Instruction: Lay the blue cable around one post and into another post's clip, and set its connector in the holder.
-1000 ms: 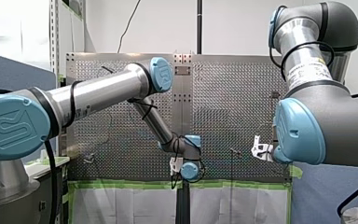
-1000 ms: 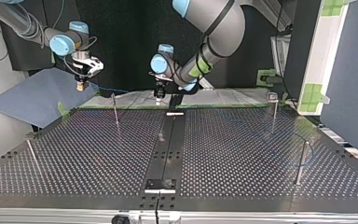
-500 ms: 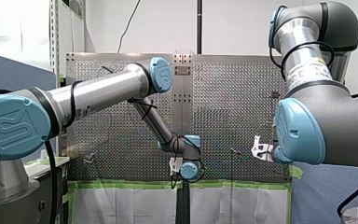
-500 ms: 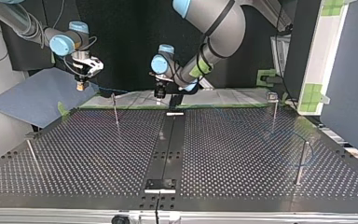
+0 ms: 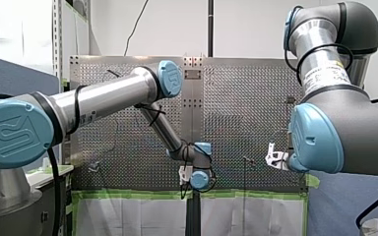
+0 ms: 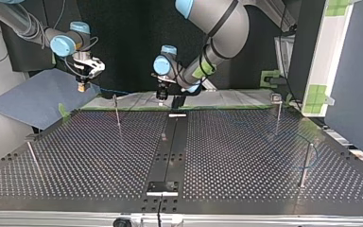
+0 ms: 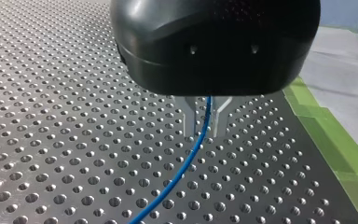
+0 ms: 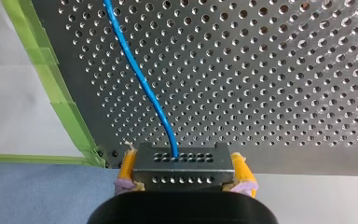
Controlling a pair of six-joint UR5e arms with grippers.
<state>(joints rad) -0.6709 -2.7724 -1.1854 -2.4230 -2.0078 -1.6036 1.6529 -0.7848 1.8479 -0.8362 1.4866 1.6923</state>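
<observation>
In the left wrist view a thin blue cable (image 7: 182, 172) runs over the perforated table and up between my left gripper's (image 7: 206, 122) two metal fingers, which stand narrowly apart, one on each side of it. My right gripper (image 8: 185, 170) has its yellow pads shut on the black connector (image 8: 181, 165), and the cable (image 8: 144, 84) leaves it over the table's edge. In the top view my right gripper (image 6: 82, 86) hangs past the far left corner, and my left gripper (image 6: 161, 96) is low at the far edge's middle. The cable (image 6: 111, 90) spans between them.
Thin metal posts stand on the table: one at the far left (image 6: 117, 111), one at the far right (image 6: 278, 113), one at the right (image 6: 305, 164) and one at the near left (image 6: 32, 156). A black strip (image 6: 170, 151) runs down the middle. Green tape (image 8: 72, 116) lines the far edge.
</observation>
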